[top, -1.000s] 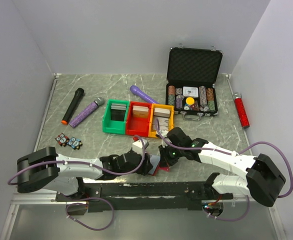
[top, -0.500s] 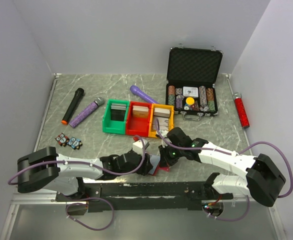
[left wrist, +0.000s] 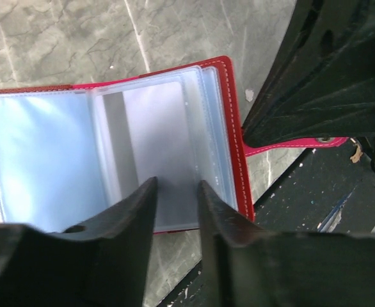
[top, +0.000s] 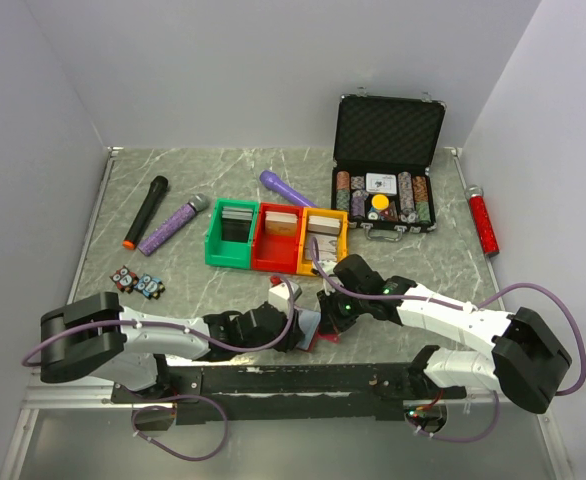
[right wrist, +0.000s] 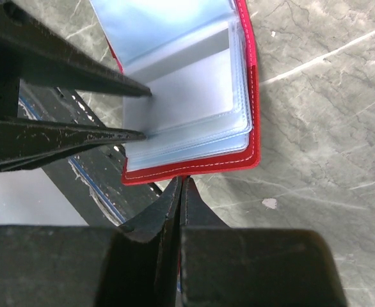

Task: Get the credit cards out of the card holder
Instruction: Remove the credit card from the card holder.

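The card holder (top: 307,323) lies open on the marble table near the front edge, dark red outside with pale grey-blue sleeves (left wrist: 155,128). My left gripper (left wrist: 176,185) is at its near edge, jaws a little apart and straddling the rim of a sleeve with a pale card in it. From the right wrist view the left fingers (right wrist: 79,70) reach the sleeves (right wrist: 194,96) from the left. My right gripper (right wrist: 182,181) is shut at the red edge, on the snap tab (left wrist: 296,144). In the top view the two grippers (top: 295,330) (top: 325,318) meet over the holder.
Green (top: 229,238), red (top: 277,240) and yellow (top: 323,242) bins with cards stand mid-table. An open black poker chip case (top: 385,170) is at the back right. Microphones (top: 146,212) (top: 173,223) (top: 285,187), a red one among them, and the black base rail (top: 293,380) are around.
My left arm has shifted slightly right toward the holder. The right arm and the card holder have hardly moved.
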Robot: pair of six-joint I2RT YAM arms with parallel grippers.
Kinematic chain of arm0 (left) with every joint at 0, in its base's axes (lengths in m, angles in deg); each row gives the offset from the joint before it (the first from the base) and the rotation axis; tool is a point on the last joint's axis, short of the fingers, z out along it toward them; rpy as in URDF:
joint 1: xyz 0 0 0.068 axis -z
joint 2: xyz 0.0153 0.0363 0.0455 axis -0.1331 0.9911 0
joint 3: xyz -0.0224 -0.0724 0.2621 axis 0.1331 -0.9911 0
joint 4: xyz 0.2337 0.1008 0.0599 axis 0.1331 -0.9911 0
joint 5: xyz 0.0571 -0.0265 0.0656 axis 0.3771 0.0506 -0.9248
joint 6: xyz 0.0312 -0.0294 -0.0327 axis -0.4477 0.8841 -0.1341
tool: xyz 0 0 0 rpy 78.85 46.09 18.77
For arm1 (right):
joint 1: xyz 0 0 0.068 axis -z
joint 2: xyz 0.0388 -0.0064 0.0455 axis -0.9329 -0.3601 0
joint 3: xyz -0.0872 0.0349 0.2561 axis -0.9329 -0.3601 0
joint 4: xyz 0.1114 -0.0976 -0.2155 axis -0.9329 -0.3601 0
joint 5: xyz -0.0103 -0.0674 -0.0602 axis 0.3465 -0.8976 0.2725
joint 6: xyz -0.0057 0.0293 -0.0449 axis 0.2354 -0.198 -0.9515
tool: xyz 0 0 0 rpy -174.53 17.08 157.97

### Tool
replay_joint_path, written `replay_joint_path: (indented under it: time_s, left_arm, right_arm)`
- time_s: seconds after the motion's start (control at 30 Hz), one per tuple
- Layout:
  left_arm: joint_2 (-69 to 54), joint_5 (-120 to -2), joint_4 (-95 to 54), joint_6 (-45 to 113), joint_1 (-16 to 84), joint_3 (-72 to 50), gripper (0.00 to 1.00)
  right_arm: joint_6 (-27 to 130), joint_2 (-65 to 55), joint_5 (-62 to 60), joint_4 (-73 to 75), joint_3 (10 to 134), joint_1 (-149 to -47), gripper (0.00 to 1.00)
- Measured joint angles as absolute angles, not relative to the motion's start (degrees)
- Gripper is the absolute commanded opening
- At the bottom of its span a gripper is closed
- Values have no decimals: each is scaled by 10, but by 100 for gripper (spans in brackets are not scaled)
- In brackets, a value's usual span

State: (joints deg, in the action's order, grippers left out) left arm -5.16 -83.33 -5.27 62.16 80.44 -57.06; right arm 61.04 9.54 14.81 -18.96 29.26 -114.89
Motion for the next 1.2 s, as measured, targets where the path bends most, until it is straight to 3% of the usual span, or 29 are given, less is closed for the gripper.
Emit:
replay_joint_path:
  time_s: [0.33, 1.2]
  left_arm:
    - [-64, -865, -65, 636, 808, -569, 22]
    - [-134, -995, -167, 705, 779, -573, 25]
  right_arm:
    - [610, 95, 147, -187, 293, -1149, 0]
    - [608, 95, 147, -190, 303, -1149, 0]
